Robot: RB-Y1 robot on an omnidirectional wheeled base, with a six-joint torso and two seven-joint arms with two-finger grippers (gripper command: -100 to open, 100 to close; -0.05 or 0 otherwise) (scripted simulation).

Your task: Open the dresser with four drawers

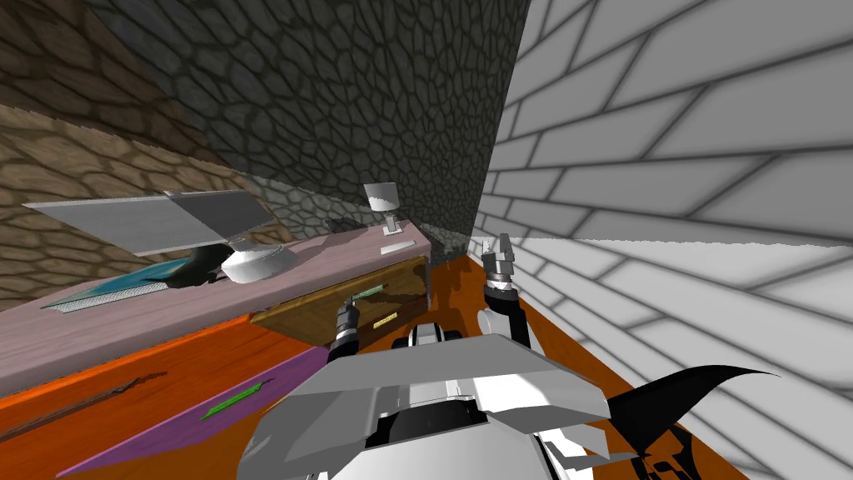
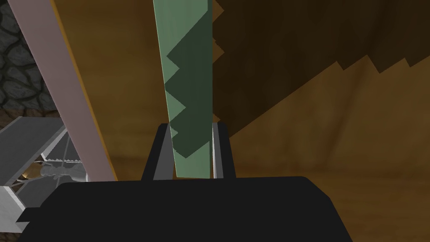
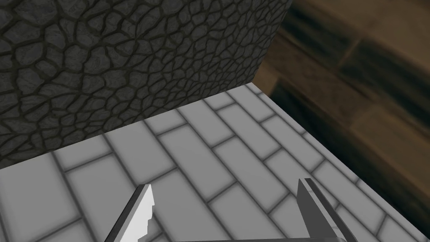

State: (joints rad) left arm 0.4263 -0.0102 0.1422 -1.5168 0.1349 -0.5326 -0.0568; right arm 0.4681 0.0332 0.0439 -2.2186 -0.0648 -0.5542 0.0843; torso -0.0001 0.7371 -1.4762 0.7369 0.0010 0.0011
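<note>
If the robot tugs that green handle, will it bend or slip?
Probably stiff: the green handle looks like a straight flat bar. It might slip a little, since the left gripper pinches only its smooth sides.

two lamps on the dresser [image 1: 333, 250] (one toward the corner); handle [image 2: 184, 25] on the drawer [image 1: 400, 287] jutting below.

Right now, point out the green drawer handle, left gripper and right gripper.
green drawer handle [image 2: 189, 84], left wrist view, middle of the strip.
left gripper [image 2: 192, 126], left wrist view, between its fingertips, shut on the handle.
right gripper [image 3: 225, 185], right wrist view, gap between its open fingertips.
</note>
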